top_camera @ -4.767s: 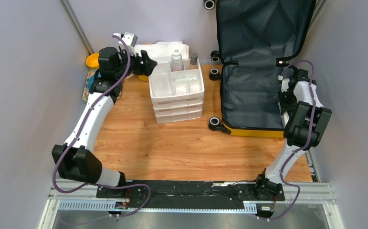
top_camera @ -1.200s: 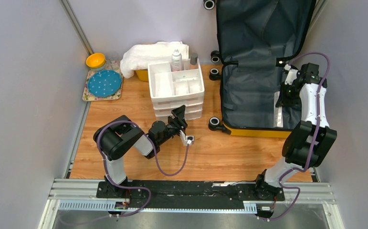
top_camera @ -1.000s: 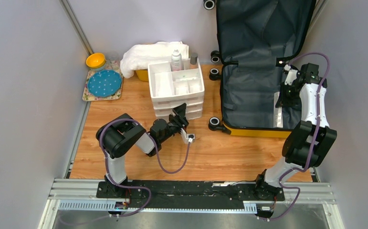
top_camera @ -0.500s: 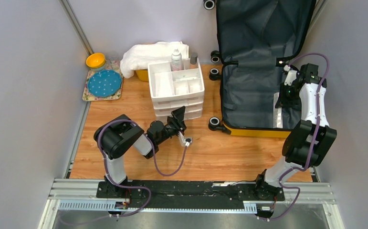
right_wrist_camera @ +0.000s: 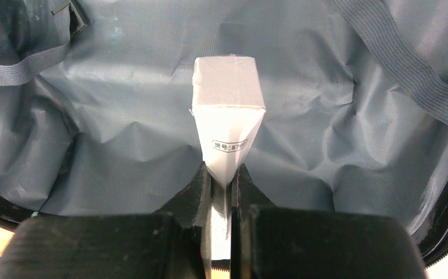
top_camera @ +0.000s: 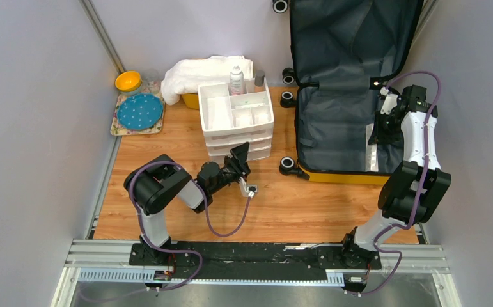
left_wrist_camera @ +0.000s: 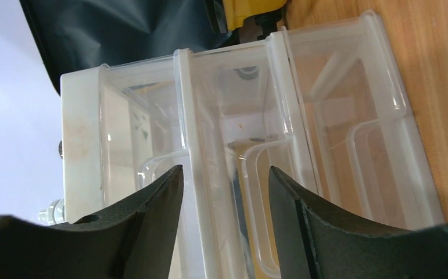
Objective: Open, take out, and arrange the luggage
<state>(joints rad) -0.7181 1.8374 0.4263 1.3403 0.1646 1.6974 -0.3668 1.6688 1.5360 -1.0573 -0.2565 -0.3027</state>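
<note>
The luggage [top_camera: 333, 121] lies open at the right, its yellow shell on the floor and its lid leaning on the back wall, dark grey lining [right_wrist_camera: 122, 116] showing. Inside it, near the right edge, my right gripper [top_camera: 382, 131] [right_wrist_camera: 221, 180] is shut on a flat white packet [right_wrist_camera: 227, 116] [top_camera: 371, 152] with a small printed label. My left gripper [top_camera: 240, 157] [left_wrist_camera: 224, 180] is open just in front of the white drawer organiser [top_camera: 237, 118]. Its fingers [left_wrist_camera: 151, 221] stand on either side of a clear drawer front [left_wrist_camera: 239, 151] without touching it.
Behind the organiser a white towel [top_camera: 205, 71] drapes over a yellow tub, with a bottle [top_camera: 236, 80] beside it. At the back left a blue plate [top_camera: 139, 111] and a yellow bowl [top_camera: 128, 81] rest on a mat. A luggage wheel [top_camera: 288, 165] juts toward the organiser.
The left arm came from the back left to the organiser's front and now wavers slightly there, jaws narrowing then widening a little. The right gripper holds the white packet still.
</note>
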